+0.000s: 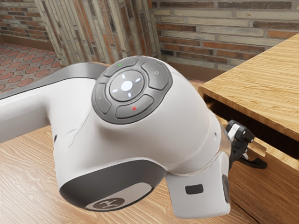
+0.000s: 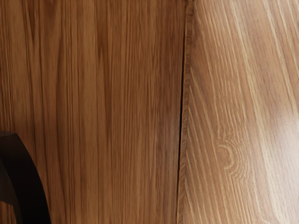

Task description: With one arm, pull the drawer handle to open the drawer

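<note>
A wooden cabinet (image 1: 261,84) stands at the exterior view's right. Its drawer (image 1: 271,186) is pulled out a little, with a dark gap between the drawer front's upper edge and the cabinet top. My black gripper (image 1: 244,145) is at the top of the drawer front, against a black handle (image 1: 257,163), and my own arm hides most of it. In the wrist view, the dark wood drawer front (image 2: 103,112) is very close, and a black curved piece of the handle (image 2: 18,186) lies just under my hand.
My white arm (image 1: 140,135) bulks large in the exterior view's middle and hides much of the wooden table (image 1: 28,186). Lighter table wood (image 2: 238,121) meets the drawer front at a seam. A brick wall (image 1: 224,28) stands behind.
</note>
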